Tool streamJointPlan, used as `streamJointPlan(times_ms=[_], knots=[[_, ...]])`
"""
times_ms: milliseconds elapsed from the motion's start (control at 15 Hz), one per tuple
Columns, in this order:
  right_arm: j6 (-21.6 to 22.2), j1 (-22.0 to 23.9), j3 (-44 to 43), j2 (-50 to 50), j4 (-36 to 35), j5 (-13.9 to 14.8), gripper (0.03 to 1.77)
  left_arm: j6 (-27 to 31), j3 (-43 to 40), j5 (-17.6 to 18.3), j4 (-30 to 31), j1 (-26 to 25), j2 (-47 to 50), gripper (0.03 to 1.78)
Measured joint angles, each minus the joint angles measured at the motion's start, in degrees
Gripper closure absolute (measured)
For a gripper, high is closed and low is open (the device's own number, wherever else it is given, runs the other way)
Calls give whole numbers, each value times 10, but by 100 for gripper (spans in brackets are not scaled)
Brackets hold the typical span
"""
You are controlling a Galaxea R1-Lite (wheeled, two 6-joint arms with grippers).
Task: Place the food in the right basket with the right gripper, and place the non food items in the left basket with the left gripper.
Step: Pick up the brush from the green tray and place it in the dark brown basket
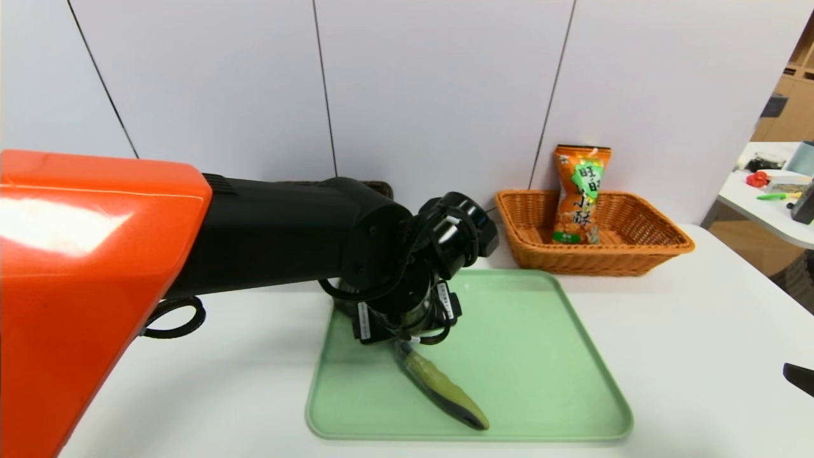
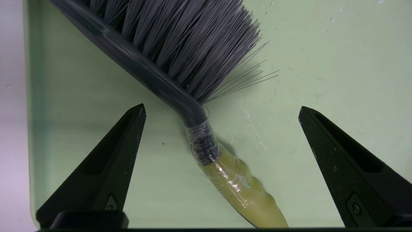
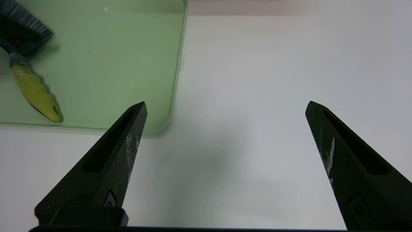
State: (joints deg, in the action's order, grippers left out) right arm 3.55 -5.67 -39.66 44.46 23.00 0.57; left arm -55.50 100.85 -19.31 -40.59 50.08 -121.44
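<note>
A grey-bristled brush [image 2: 151, 69] with an olive-green handle [image 1: 445, 385] lies flat on the pale green tray [image 1: 540, 356]. My left gripper [image 2: 221, 109] hovers open just above it, one finger on each side of the brush's neck and neither touching it. In the head view the left wrist hides the bristles. The orange snack bag [image 1: 580, 194] stands upright inside the orange-tan right basket [image 1: 642, 248] at the back. My right gripper [image 3: 226, 103] is open and empty over bare white table, right of the tray [image 3: 112, 64]; only its tip [image 1: 798, 376] shows in the head view. A sliver of the dark left basket [image 1: 381, 186] shows behind my left arm.
My bulky orange and black left arm [image 1: 95, 267] fills the left of the head view and hides most of what lies behind it. A white wall stands close behind the baskets. A side table [image 1: 763, 210] with small items is off to the far right.
</note>
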Motion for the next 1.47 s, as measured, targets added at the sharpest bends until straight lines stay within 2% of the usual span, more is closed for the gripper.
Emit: streamJointPlan(times_ms=[200,733,1200,1467], knots=[[4,3,-24,13,37,0,10,-1,1,1,-16,-3,-3,12],[4,3,-27,24,33,-4,10,-17,-4,15,-54,-35,10,12],[4,3,-22,23,35,-4,10,-17,-1,23,-54,-33,8,12],[4,3,-22,23,33,-5,10,-13,-4,22,-74,-30,7,12]])
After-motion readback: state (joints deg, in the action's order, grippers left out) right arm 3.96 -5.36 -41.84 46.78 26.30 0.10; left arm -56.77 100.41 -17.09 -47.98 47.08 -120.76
